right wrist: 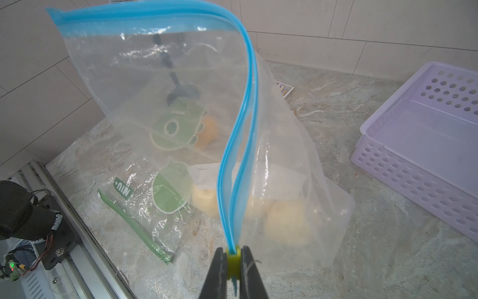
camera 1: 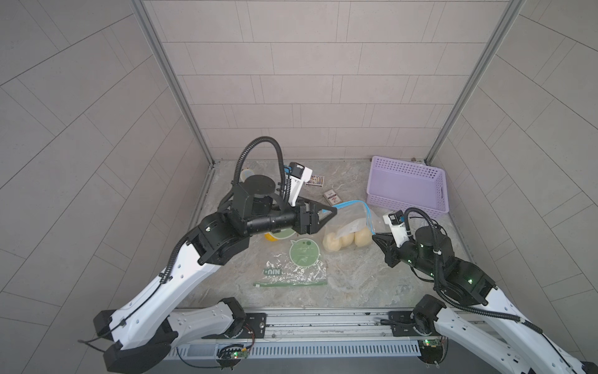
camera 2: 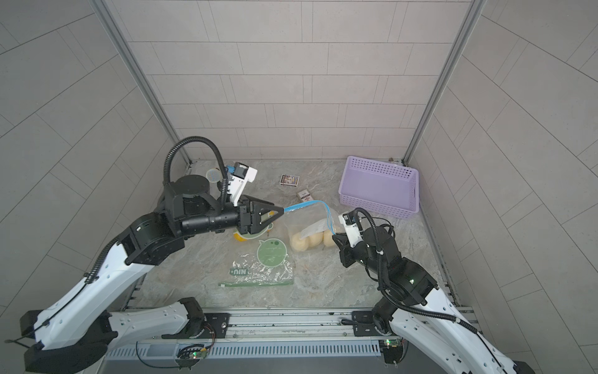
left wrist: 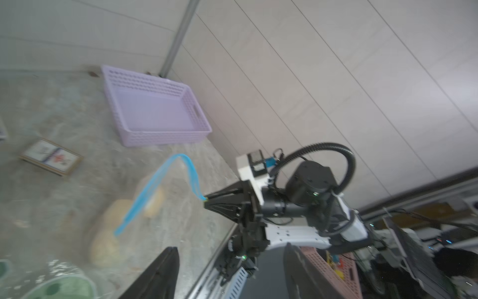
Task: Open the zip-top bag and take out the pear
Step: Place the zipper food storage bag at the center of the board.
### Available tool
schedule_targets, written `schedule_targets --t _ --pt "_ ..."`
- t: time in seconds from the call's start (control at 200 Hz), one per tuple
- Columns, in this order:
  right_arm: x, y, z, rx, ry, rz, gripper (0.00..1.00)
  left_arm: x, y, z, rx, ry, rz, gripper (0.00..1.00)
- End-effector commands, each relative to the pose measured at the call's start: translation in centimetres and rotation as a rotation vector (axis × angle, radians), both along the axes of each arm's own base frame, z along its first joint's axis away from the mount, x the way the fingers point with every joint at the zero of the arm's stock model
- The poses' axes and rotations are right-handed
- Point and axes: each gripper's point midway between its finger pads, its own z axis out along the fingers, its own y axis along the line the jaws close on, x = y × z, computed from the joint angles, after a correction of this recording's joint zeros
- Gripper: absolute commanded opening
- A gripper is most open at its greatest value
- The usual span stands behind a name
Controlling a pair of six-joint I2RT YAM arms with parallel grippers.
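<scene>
Thin clear plastic film for the bag (right wrist: 160, 77), glossy and creased, with a smooth blue plastic zip strip (right wrist: 249, 103). Matt, pale yellow skin on the pears (camera 1: 336, 243). Crinkly glossy film too on the green-printed bag (camera 1: 301, 272). Lilac basket (camera 1: 404, 168) of perforated moulded plastic, satin. Smooth stone-look table (camera 1: 356, 281), faintly shiny. Matt grey wall tiles (camera 1: 307, 81).

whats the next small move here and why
Probably ease the open left claw down through the parted blue strip of the zip-top bag toward a pear: the right claw is shut on the slider at the strip's end, holding the mouth up, and the left claw grips nothing.
</scene>
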Motion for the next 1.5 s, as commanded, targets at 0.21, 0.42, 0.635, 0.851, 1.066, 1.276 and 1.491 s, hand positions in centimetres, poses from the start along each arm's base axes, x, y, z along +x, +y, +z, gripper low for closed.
schedule_targets --t 0.21,0.42,0.635,0.851,1.066,1.276,1.491 --pt "-0.2 0.2 0.0 0.024 0.012 0.003 0.10 1.1 -6.4 -9.6 -0.064 0.291 0.041 0.68" --pt "-0.2 0.4 -0.1 0.024 0.018 0.010 0.10 4.0 -9.1 -10.2 -0.116 0.282 0.113 0.67" --pt "-0.3 0.5 -0.2 0.029 0.024 0.017 0.10 6.4 -9.9 -12.5 -0.061 0.254 0.194 0.66" --pt "-0.5 0.6 -0.1 0.036 0.026 0.026 0.10 7.5 -10.5 -12.8 -0.029 0.222 0.218 0.65" --pt "-0.6 0.6 0.0 0.040 0.022 0.029 0.10 8.0 -11.0 -13.5 0.003 0.211 0.219 0.51" --pt "-0.5 0.6 0.0 0.043 0.019 0.028 0.10 7.9 -10.5 -14.1 0.021 0.205 0.229 0.46" --pt "-0.7 0.8 0.1 0.047 0.021 0.038 0.10 8.1 -10.8 -14.6 0.033 0.204 0.227 0.33"
